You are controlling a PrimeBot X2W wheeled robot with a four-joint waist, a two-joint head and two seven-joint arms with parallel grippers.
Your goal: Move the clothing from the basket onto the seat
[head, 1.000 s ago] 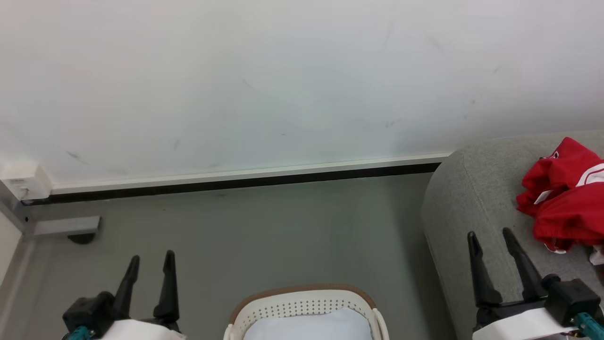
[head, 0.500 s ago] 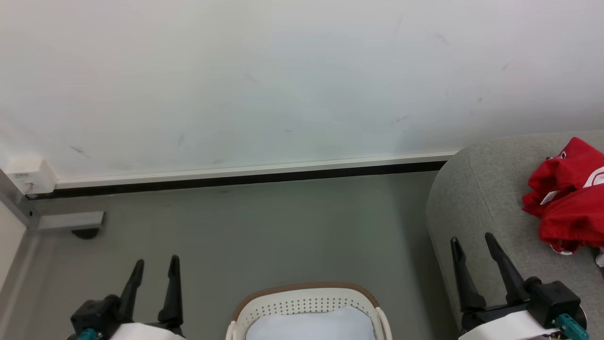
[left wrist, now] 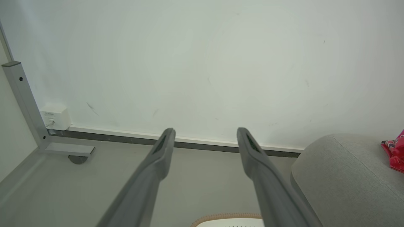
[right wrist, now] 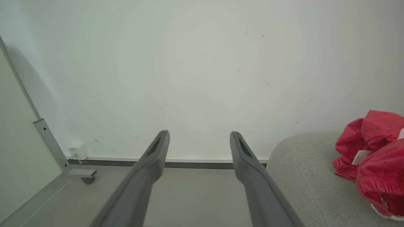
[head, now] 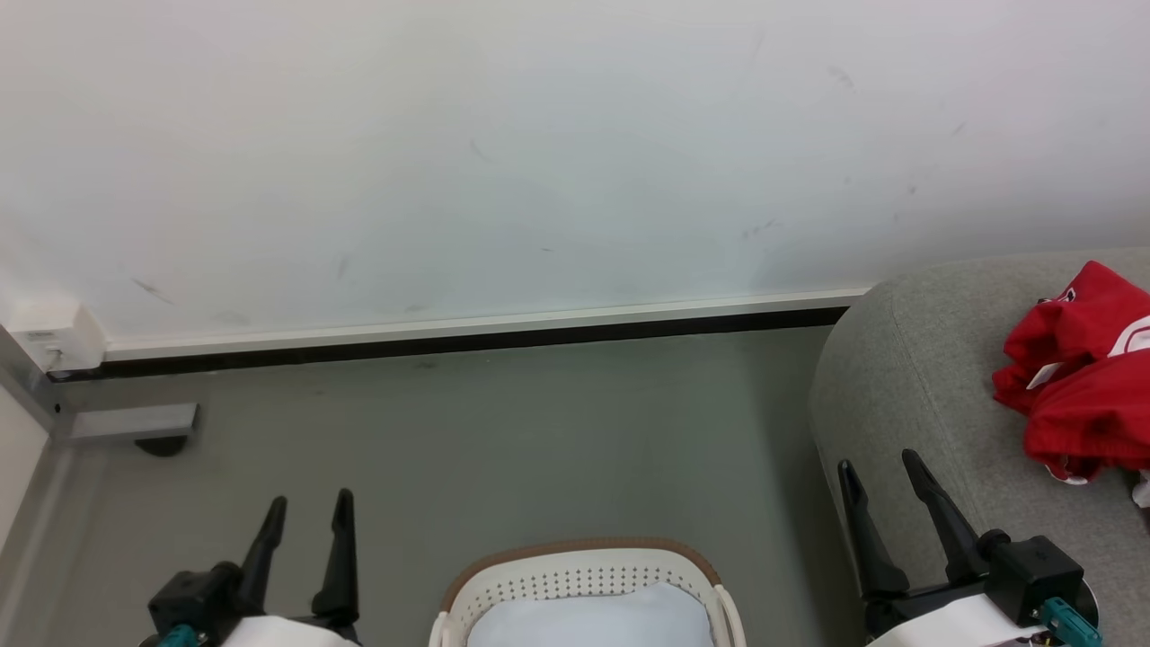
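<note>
Clothing (head: 1078, 395) lies on right-edge seat (head: 907, 359); left gripper (head: 310, 501) and right gripper (head: 878, 463), spread empty, should check bottom-centre basket (head: 575, 546).

The basket (head: 575, 580) is getting chopped off by the bottom edge in the head view, so just its far rim and a strip of perforated wall are showing. A pale pad (head: 584, 620) is lying across the inside and hiding the basket's bottom. The clothing (head: 1074, 395) is running off the right edge, and the seat (head: 907, 386) is going off the right and the bottom. The lettering on the red fabric is coming out too small to read, same with the white tag (head: 1042, 375) and the label on the wall box (head: 49, 334). In the left wrist view the basket's rim is barely peeking in at the bottom.
</note>
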